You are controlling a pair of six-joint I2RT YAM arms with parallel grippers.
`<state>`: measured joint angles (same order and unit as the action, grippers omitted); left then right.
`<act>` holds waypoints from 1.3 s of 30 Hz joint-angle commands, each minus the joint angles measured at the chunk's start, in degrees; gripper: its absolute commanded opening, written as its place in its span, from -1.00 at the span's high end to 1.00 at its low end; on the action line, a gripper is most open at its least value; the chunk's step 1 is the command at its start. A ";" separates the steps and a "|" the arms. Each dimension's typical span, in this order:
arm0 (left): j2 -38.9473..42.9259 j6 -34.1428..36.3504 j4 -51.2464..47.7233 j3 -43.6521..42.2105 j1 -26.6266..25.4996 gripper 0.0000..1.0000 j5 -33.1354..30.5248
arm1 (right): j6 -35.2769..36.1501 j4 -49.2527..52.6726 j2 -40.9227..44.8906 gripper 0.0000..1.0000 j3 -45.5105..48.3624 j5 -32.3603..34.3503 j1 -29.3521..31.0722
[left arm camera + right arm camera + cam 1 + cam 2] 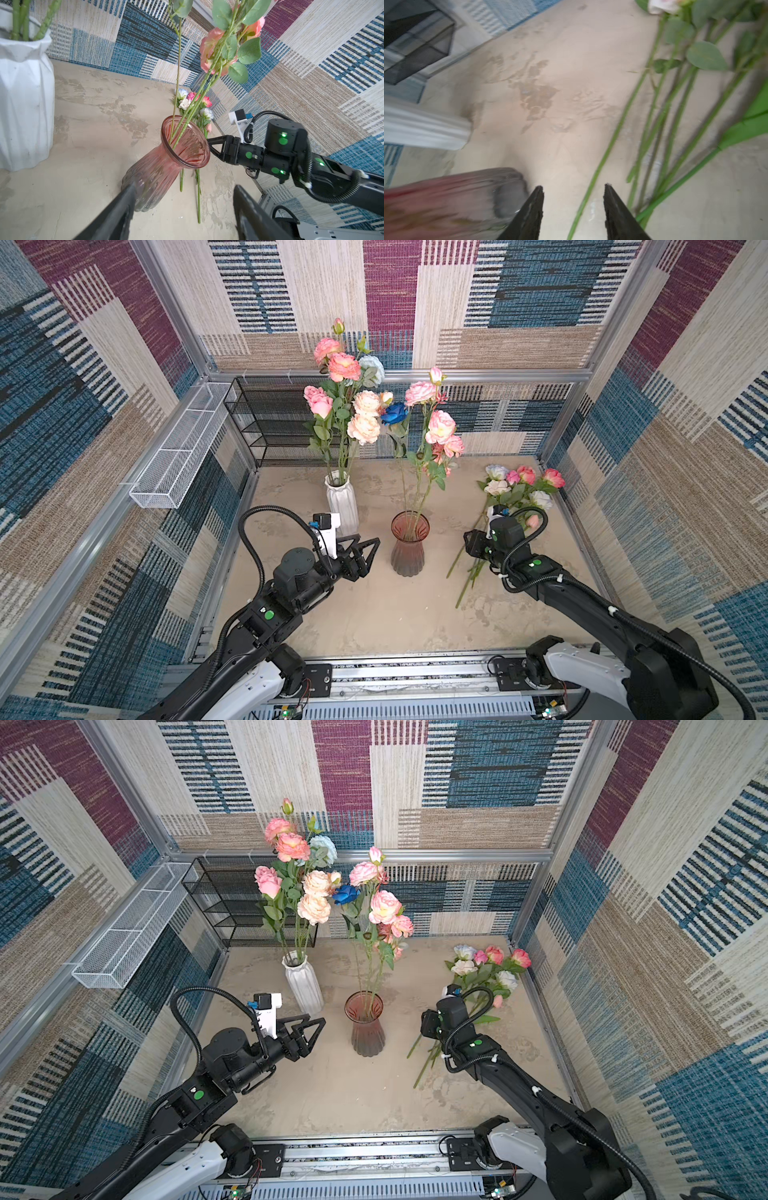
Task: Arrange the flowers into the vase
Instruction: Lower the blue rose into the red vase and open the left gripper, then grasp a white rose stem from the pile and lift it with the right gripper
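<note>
The loose flowers (515, 491) lie on the table (374, 622) at the right. Their heads point to the far corner and their stems slant back toward the near side, just right of the pink vase (409, 549), which holds a few stems. The right gripper (573, 187) is by far the nearer. It hangs low over the stem ends with its jaws apart; one stem shows between the tips, seemingly lower and not clamped. The left gripper (368, 540), jaws wide and empty, sits on the vase's other side, near the white vase (343, 502).
</note>
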<state>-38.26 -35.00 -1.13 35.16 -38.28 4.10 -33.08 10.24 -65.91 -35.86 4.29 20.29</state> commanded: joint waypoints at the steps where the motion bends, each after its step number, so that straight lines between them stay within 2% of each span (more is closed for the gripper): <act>1: 0.82 -1.99 1.13 -0.94 0.01 -0.50 0.66 | -2.08 -5.62 -5.06 0.05 -0.19 -5.82 -5.14; 9: 3.78 -1.66 -1.37 -1.89 -0.04 -0.50 0.13 | -1.21 -9.60 -19.85 0.19 -3.66 -6.42 -11.98; 16: 5.61 -0.89 -3.13 -1.67 -0.01 -0.50 -1.01 | 0.63 -12.03 -24.02 0.55 -5.35 -7.78 -13.09; 21: 5.49 -0.72 -3.01 -1.58 -0.04 -0.50 -1.02 | 2.25 -12.85 -23.76 0.95 -6.04 -9.11 -13.09; 22: 5.30 -0.83 -2.85 -1.66 -0.03 -0.50 -0.83 | 2.63 -13.29 -23.46 1.00 -5.90 -9.49 -13.09; 27: 4.47 -0.92 -2.66 -1.21 0.01 -0.49 0.07 | 4.69 -15.64 -18.71 1.00 -4.66 -12.02 -13.09; 31: 4.35 -0.55 -2.91 -0.41 -0.04 -0.49 0.64 | 6.18 -18.60 -9.47 1.00 -2.08 -14.93 -13.11; 39: 3.74 0.02 -3.30 2.63 -0.04 -0.50 4.32 | 4.52 -16.39 6.10 1.00 -0.85 -18.07 -13.00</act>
<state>-34.22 -35.75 -4.78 36.47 -38.28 6.39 -28.01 -4.84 -62.92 -36.95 -11.38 7.16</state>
